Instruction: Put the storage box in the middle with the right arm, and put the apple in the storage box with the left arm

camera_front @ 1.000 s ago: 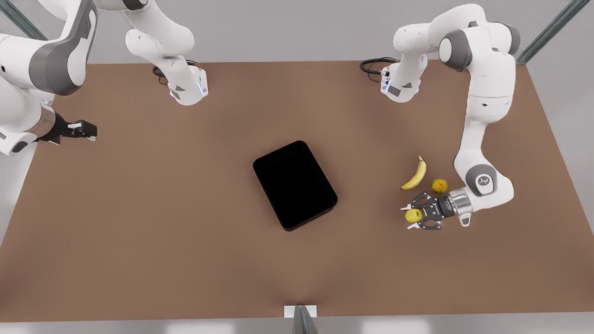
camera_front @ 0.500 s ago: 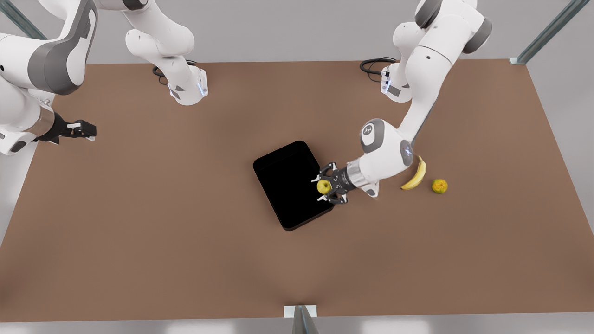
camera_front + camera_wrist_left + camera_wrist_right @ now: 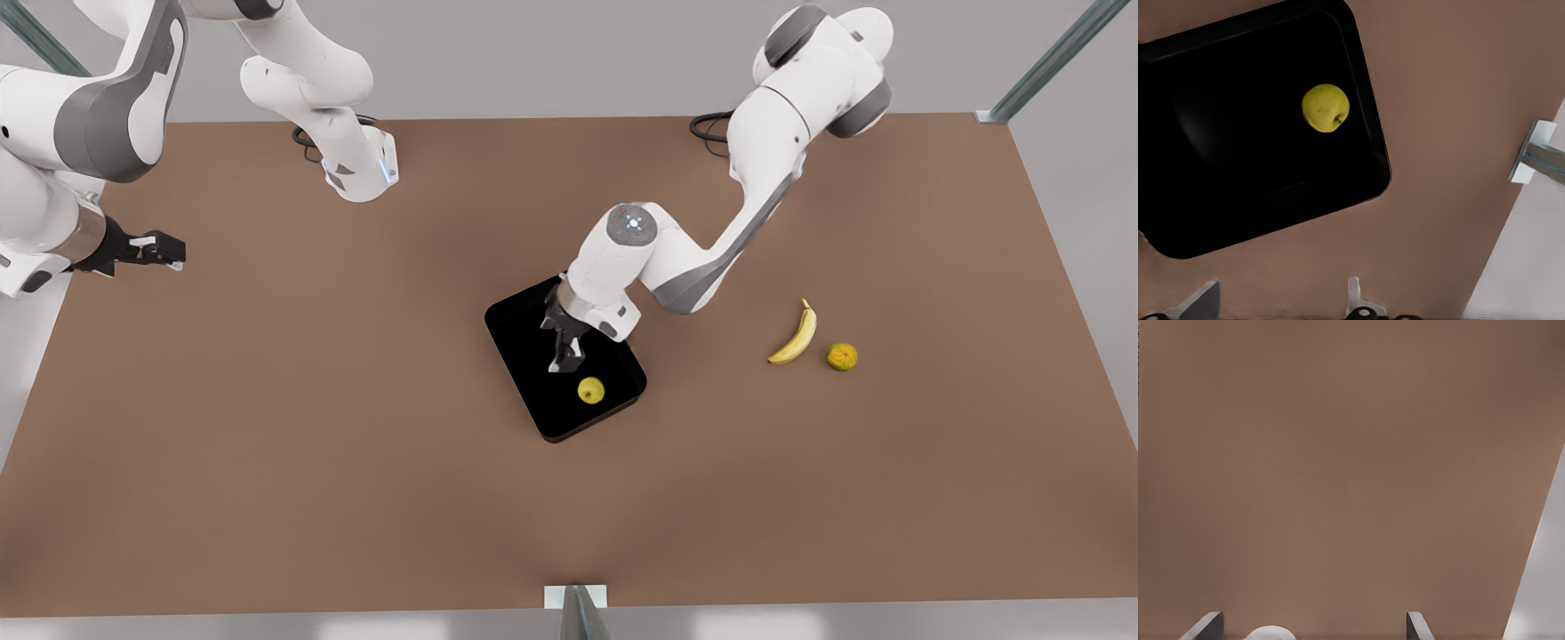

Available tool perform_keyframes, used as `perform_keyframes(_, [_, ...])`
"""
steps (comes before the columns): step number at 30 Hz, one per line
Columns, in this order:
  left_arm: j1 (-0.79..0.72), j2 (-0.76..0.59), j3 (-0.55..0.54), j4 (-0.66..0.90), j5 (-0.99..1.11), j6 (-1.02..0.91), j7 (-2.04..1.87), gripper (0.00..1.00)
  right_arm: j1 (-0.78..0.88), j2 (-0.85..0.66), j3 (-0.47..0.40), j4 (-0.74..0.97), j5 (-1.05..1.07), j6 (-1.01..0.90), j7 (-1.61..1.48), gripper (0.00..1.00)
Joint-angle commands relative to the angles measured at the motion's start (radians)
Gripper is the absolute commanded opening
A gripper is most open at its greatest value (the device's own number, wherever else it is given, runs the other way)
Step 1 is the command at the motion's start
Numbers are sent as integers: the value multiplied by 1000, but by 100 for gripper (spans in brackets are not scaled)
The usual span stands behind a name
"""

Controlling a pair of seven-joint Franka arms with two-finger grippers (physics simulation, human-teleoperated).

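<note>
The black storage box (image 3: pixel 520 331) lies at the middle of the brown table. The yellow-green apple (image 3: pixel 591 389) rests inside it near the corner toward the front view's right, free of any finger. The left gripper (image 3: pixel 565 354) hovers over the box, just behind the apple, open and empty. In the left wrist view the apple (image 3: pixel 1326 108) sits on the box floor (image 3: pixel 1238 167), well away from the left gripper (image 3: pixel 1278 301), whose two fingertips stand apart. The right gripper (image 3: pixel 160 251) waits open at the table's edge on the front view's left, and it (image 3: pixel 1311 625) looks down on bare table.
A banana (image 3: pixel 794 335) and a rough orange-yellow fruit (image 3: pixel 842 356) lie on the front view's right. Both arm bases stand at the table's back edge. A small metal bracket (image 3: pixel 575 597) sits at the front edge.
The left gripper carried the apple from the front view's right over to the box and let it go. The apple now lies in the box. The right arm stayed still.
</note>
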Motion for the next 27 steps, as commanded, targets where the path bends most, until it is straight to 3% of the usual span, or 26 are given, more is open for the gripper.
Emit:
perform_keyframes(1, [-3, 2, 0, 1, -444, -1, 7, 100, 0, 0, 0, 0, 0, 0, 0, 100])
perform_keyframes(5, [6, -9, 34, 28, -357, -34, 35, 100, 0, 0, 0, 0, 0, 0, 0, 100])
perform_keyframes(7, [12, -116, 107, -12, -345, -86, 169, 100, 0, -2, 0, 2, -2, 0, 0, 100])
perform_keyframes(10, [32, -304, 199, -208, -296, -182, 791, 100, 0, 0, 0, 0, -2, 0, 1, 100])
perform_keyframes(12, [62, -314, 207, -312, -50, -94, 835, 100, 0, -2, 0, 2, -3, 0, 1, 100])
perform_keyframes(13, [69, -316, 274, -361, -52, 18, 834, 100, 0, 0, 0, 2, -3, 0, 0, 100])
perform_keyframes(15, [73, -399, 362, -371, -55, -82, 1269, 100, 0, -2, 0, 2, -2, 0, 0, 100])
perform_keyframes(17, [162, -471, 371, -329, -171, -278, 1782, 100, 0, -2, 0, 2, -2, 0, 0, 100])
perform_keyframes(19, [168, -514, 457, -178, -231, -559, 2094, 100, 0, -2, 0, 2, 0, 0, 1, 100])
perform_keyframes(22, [217, -574, 456, -121, -240, -880, 2497, 100, 0, -2, 0, 2, -2, 0, 1, 100])
perform_keyframes(24, [217, -440, 446, 46, -237, -918, 2486, 100, 0, -2, 0, 2, -2, 0, 1, 100])
perform_keyframes(27, [211, -365, 419, 126, -234, -926, 2491, 100, 0, 0, 0, 2, 0, 0, 0, 100])
